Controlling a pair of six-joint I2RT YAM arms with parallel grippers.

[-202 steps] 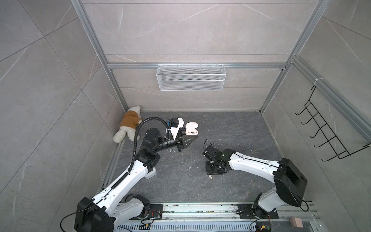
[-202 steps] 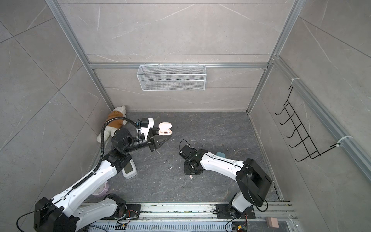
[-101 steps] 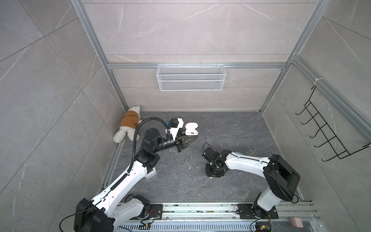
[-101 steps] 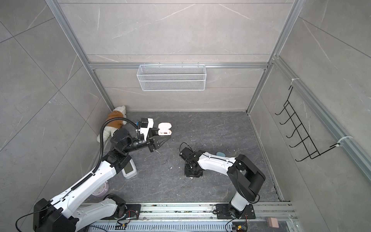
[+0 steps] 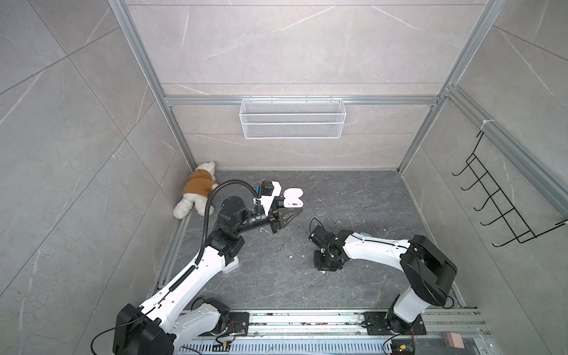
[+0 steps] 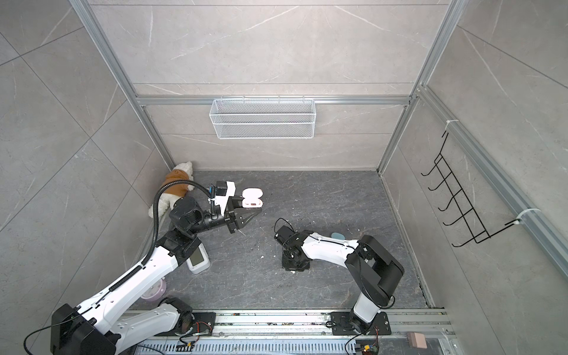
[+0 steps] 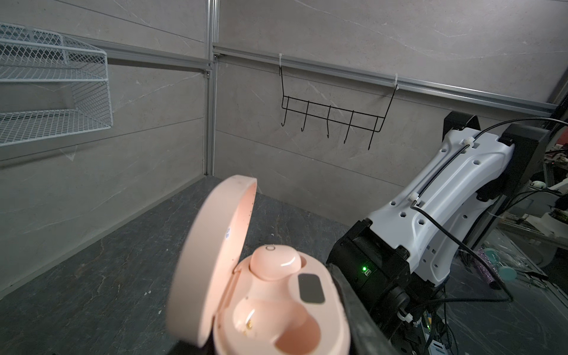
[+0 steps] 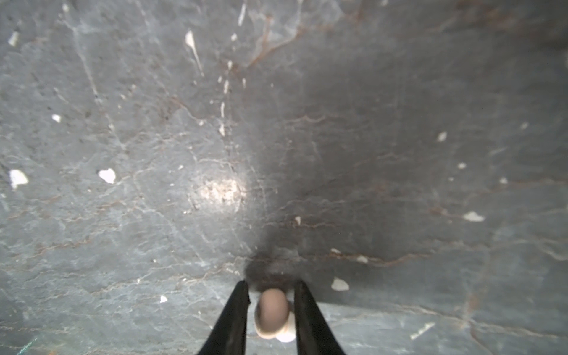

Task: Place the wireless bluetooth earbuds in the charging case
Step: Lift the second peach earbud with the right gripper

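My left gripper (image 5: 292,212) is shut on the peach charging case (image 5: 293,198) and holds it up above the floor with its lid open. In the left wrist view the case (image 7: 276,310) has one peach earbud (image 7: 275,262) seated in its far socket, and the near socket is bare. My right gripper (image 5: 325,267) points straight down at the dark floor. In the right wrist view its two black fingers (image 8: 236,313) stand tight on either side of a second peach earbud (image 8: 272,316) that lies on the floor.
A plush toy (image 5: 196,192) lies in the back left corner. A white wire basket (image 5: 292,118) hangs on the back wall and a black hook rack (image 5: 504,209) on the right wall. A white device (image 6: 198,261) sits under the left arm. White specks litter the floor (image 8: 107,175).
My right gripper has come down over the earbud on the floor and its fingers have narrowed around it. The right arm's elbow has folded inward. The left arm and the case have stayed put.
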